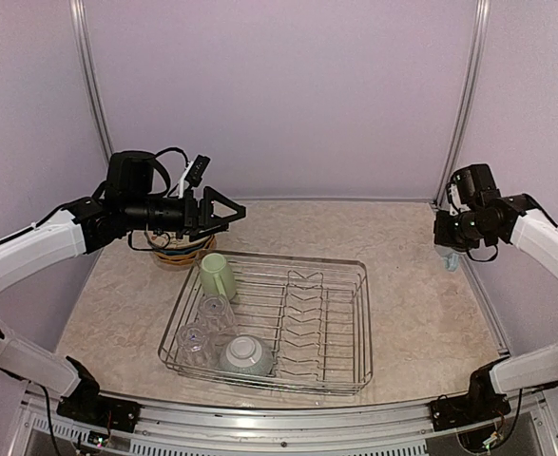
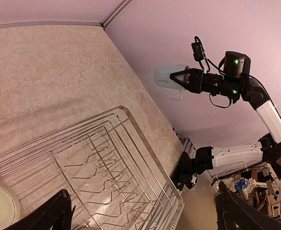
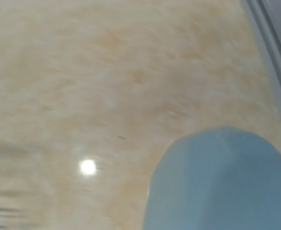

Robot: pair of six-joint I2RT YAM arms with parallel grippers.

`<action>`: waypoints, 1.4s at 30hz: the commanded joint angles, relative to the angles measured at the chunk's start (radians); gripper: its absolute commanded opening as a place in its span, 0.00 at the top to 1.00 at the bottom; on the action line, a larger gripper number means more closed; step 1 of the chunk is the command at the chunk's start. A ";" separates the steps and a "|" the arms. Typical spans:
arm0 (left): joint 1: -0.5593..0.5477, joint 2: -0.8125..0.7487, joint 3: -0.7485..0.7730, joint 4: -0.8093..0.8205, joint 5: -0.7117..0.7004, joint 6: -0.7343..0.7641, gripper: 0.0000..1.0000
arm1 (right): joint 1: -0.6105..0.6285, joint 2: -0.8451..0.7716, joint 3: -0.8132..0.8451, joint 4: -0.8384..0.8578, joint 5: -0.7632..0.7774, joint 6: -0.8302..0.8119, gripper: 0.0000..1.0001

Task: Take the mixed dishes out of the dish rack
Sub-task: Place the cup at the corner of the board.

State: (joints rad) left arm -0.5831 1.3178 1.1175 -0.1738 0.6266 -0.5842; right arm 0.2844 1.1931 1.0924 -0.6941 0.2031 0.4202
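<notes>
The dish rack (image 1: 340, 328) sits mid-table. The left arm sticks out sideways, high up, with the left gripper (image 1: 229, 211) wide open. The right arm bends by the table's right edge. The right gripper (image 2: 175, 77) pinches the light blue mug (image 2: 163, 76).

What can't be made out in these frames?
- Top view: plate stack mostly hidden under the left jaws; count unclear.
- Top view: light blue mug mostly behind the right jaws.
- Right wrist view: blurred; that mug cut off by the bottom edge; own jaws unseen.
- Left wrist view: dish rack cut off by the bottom edge.
</notes>
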 commanded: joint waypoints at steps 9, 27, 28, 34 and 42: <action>0.004 0.009 0.031 -0.024 0.014 0.004 0.01 | -0.252 0.281 0.023 0.048 -0.136 -0.170 1.00; 0.003 0.037 0.068 -0.104 -0.043 0.038 0.01 | -0.338 0.536 0.205 0.016 -0.198 -0.254 0.96; 0.004 0.040 0.074 -0.116 -0.047 0.039 0.01 | -0.338 0.531 0.205 0.016 -0.198 -0.254 0.91; 0.003 0.072 0.103 -0.168 -0.075 0.044 0.01 | -0.338 0.518 0.205 0.007 -0.202 -0.257 0.63; 0.004 0.129 0.177 -0.297 -0.167 0.050 0.01 | -0.338 0.455 0.203 -0.014 -0.199 -0.260 0.46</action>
State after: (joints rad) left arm -0.5831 1.4120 1.2392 -0.3733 0.5224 -0.5560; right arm -0.0471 1.7130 1.2797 -0.6838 0.0036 0.1650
